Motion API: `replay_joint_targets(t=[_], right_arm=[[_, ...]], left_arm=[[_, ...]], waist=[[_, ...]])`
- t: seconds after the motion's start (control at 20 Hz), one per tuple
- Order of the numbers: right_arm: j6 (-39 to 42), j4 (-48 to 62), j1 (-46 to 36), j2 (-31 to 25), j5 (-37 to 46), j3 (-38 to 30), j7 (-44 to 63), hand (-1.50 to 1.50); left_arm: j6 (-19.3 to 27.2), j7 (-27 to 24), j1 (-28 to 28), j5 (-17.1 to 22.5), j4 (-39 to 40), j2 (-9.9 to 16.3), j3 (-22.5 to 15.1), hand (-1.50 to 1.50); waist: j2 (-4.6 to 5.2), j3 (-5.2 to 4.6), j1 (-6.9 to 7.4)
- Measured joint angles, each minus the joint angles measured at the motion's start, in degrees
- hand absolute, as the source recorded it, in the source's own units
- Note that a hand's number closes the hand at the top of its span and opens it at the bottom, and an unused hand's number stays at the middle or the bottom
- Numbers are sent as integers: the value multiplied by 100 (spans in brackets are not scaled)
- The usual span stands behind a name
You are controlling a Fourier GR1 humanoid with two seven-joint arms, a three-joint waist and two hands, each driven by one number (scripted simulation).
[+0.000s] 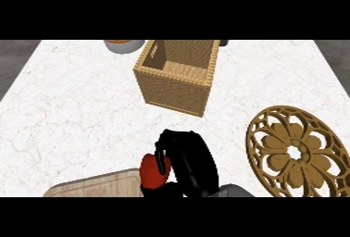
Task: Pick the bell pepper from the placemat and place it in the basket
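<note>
White marble counter with the right hand (186,159) curled round the red bell pepper (152,171) near its front edge, lifted clear for carrying toward the wicker basket (176,76) at the back.

Wooden board (96,187) near edge; bowl (124,45) far.

The red bell pepper (148,170) sits low in the view, partly hidden, well short of the tall woven basket (176,78), which stands upright and open-topped. The brown openwork placemat (301,152) lies right.
</note>
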Motion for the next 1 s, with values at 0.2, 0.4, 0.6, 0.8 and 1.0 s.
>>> replay_joint_targets(t=[0.2,0.4,0.6,0.8,1.0], right_arm=[[-516,-181,-291,278,234,34,262,150],[-894,-296,-532,384,418,48,625,150],[-1069,-274,-814,421,663,29,962,150],[-1076,-142,-1128,431,913,-84,1231,150],[-1111,23,-1443,433,1114,-259,1443,150]], left_arm=[[3,-20,54,37,13,-4,14,0],[22,-42,124,71,7,-7,32,0],[28,-65,190,107,-9,5,50,0],[49,-111,244,126,-22,7,68,0],[62,-149,253,134,-29,2,76,0]], waist=[[-35,7,-68],[-48,12,-140],[-51,7,-205],[-51,-4,-246],[-15,-6,-243]])
